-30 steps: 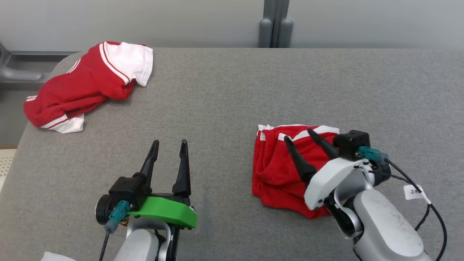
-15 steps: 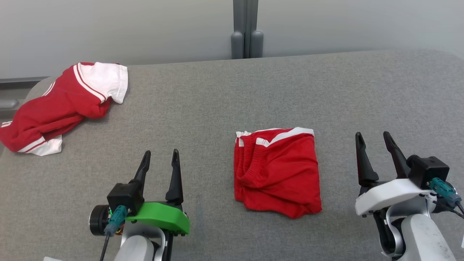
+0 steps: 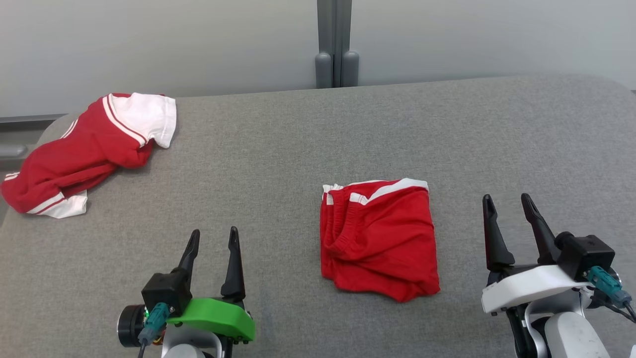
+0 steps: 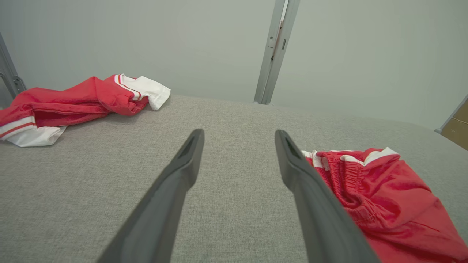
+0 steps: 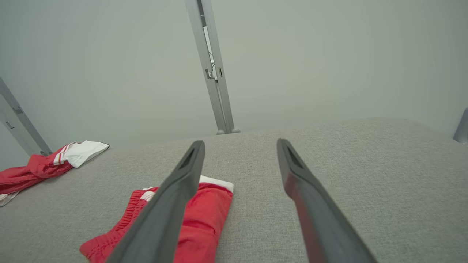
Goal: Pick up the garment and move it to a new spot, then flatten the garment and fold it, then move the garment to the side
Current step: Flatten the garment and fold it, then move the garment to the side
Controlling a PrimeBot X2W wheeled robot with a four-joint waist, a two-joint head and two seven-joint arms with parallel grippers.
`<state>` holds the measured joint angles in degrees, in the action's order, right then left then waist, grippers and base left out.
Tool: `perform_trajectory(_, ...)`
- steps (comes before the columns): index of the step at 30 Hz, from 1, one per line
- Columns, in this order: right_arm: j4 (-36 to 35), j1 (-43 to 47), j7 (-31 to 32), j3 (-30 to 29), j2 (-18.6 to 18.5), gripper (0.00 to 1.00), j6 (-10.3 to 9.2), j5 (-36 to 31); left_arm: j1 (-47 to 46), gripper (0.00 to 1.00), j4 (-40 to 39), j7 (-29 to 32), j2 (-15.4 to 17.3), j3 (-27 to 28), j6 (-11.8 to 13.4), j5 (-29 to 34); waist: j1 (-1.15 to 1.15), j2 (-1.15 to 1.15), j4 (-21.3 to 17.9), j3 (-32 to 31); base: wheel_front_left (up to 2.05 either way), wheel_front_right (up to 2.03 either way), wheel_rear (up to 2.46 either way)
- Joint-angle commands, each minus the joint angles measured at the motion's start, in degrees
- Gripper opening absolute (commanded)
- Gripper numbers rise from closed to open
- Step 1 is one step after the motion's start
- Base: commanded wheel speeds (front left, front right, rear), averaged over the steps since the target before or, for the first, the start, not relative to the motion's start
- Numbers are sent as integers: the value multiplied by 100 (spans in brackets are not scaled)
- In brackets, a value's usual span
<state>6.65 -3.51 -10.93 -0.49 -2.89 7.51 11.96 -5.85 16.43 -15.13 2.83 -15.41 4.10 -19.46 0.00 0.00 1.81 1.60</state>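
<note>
No readable text, label or number anywhere

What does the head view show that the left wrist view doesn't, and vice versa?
Head view adds the right tool, open, right of the folded red shorts, and the green mount behind the left tool. Left wrist view adds a brown patch at its right edge, too small to identify. Both share the left tool, open, the shorts, the crumpled red-and-white garment, the grey table and the grey post.
</note>
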Motion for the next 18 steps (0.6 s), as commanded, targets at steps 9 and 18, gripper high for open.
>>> perform_trajectory(9,122,4,-2,-14,-4,100,-4,6,73,100,-34,-2,12,54,47,52,0,0,93,11,0,0,0)
perform_trajectory(18,193,-147,158,-40,-4,100,-4,-21,-5,100,-65,-2,12,45,48,51,0,0,120,93,0,0,0)
